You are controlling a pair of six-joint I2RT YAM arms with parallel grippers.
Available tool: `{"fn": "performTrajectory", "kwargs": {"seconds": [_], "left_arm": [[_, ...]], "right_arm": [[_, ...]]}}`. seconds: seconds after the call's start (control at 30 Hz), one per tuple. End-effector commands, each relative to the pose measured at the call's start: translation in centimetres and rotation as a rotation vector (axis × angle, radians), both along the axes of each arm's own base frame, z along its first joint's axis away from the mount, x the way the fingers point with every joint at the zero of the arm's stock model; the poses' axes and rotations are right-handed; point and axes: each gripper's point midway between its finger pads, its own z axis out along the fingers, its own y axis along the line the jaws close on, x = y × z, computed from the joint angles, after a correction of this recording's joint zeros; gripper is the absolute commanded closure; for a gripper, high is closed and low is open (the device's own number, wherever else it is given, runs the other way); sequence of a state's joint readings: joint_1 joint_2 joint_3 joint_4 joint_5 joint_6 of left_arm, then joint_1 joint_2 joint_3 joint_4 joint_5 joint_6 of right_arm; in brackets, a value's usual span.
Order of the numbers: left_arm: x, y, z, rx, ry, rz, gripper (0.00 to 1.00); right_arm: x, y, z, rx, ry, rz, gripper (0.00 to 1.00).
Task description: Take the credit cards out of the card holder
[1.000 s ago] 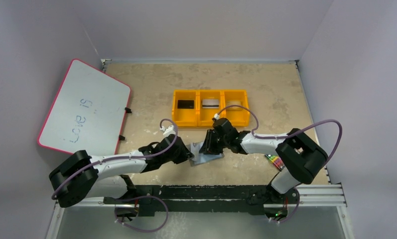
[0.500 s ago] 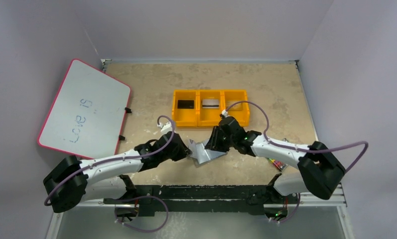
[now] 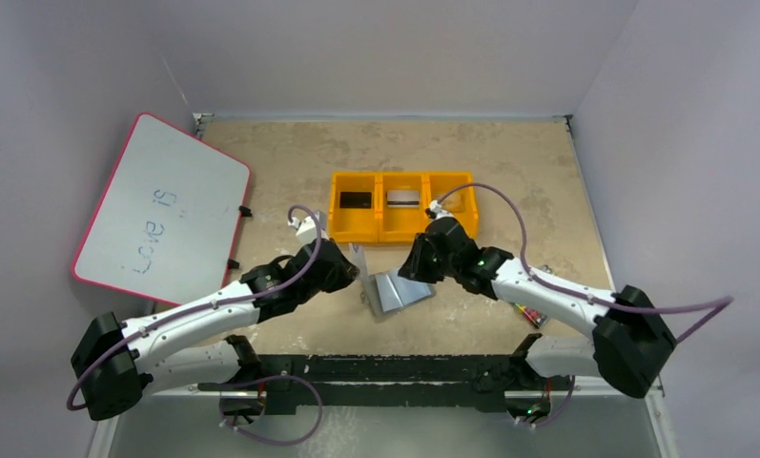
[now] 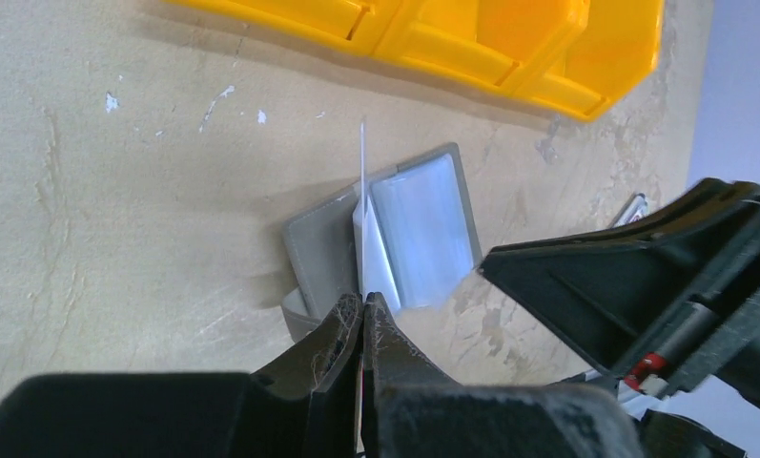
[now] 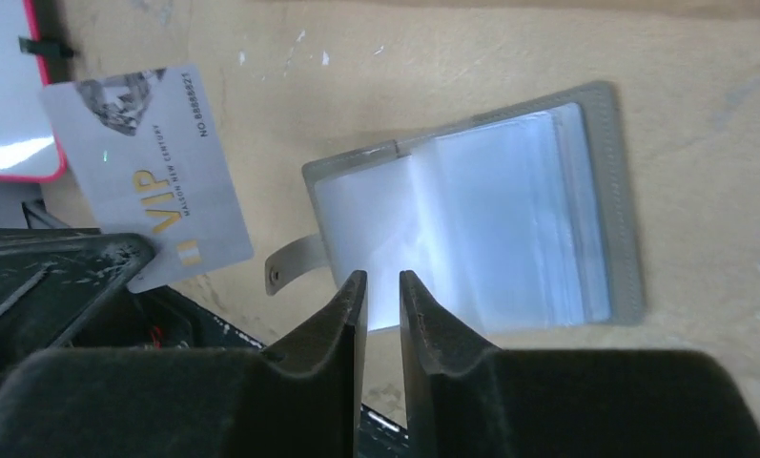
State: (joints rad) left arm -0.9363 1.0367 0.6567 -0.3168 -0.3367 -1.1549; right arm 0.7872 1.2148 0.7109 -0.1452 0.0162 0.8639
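Observation:
The grey card holder [image 3: 398, 291] lies open on the table, its pale blue-grey sleeves up; it also shows in the right wrist view [image 5: 490, 210] and the left wrist view [image 4: 419, 234]. My left gripper [image 3: 354, 277] is shut on a pale grey credit card marked VIP [image 5: 147, 172]. It holds the card just left of the holder and clear of it. The card is edge-on in the left wrist view [image 4: 363, 191], between the shut fingers [image 4: 363, 303]. My right gripper [image 3: 413, 270] hovers over the holder's upper right edge, jaws a narrow gap apart and empty [image 5: 380, 281].
A yellow three-part bin tray [image 3: 380, 229] stands behind the holder, with a black card [image 3: 357, 199] in its left part and a silver-white card [image 3: 403, 198] in the middle. A red-rimmed whiteboard [image 3: 161, 205] leans at the left. A crayon pack [image 3: 526, 312] lies under the right arm.
My left gripper has drawn the card up and left, out of the holder. The holder's raised flap has dropped flat. My right gripper has shifted slightly right and back.

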Motion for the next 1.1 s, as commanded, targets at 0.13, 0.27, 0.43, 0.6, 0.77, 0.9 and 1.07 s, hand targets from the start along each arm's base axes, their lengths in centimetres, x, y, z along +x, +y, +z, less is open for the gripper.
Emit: {"fn": "performTrajectory", "kwargs": {"seconds": [0.13,0.27,0.43,0.6,0.77,0.9,1.07], "left_arm": [[1.7,-0.7,4.0,-0.043,-0.110,0.006,1.00],[2.0,-1.1,5.6,-0.051,-0.150,-0.010,1.00],[2.5,-0.7,8.6,-0.139,-0.243,0.023,1.00],[1.8,-1.6,11.9,-0.294,-0.352,-0.040,1.00],[0.5,-3.0,13.7,-0.408,-0.389,-0.132,1.00],[-0.3,-4.4,14.7,-0.497,-0.403,-0.199,1.00],[-1.4,-5.6,15.6,-0.606,-0.404,-0.261,1.00]], "right_arm": [[0.8,0.5,-7.4,-0.180,0.131,0.028,0.93],[2.3,1.1,-3.2,-0.137,0.015,0.043,0.88],[3.3,1.2,6.9,0.097,-0.228,-0.012,0.54],[2.4,1.2,11.0,0.332,-0.320,0.031,0.35],[0.8,1.6,14.5,0.519,-0.361,0.093,0.35],[-1.1,2.1,17.7,0.677,-0.447,0.191,0.34],[-0.2,1.6,17.7,0.675,-0.427,0.173,0.35]]}}
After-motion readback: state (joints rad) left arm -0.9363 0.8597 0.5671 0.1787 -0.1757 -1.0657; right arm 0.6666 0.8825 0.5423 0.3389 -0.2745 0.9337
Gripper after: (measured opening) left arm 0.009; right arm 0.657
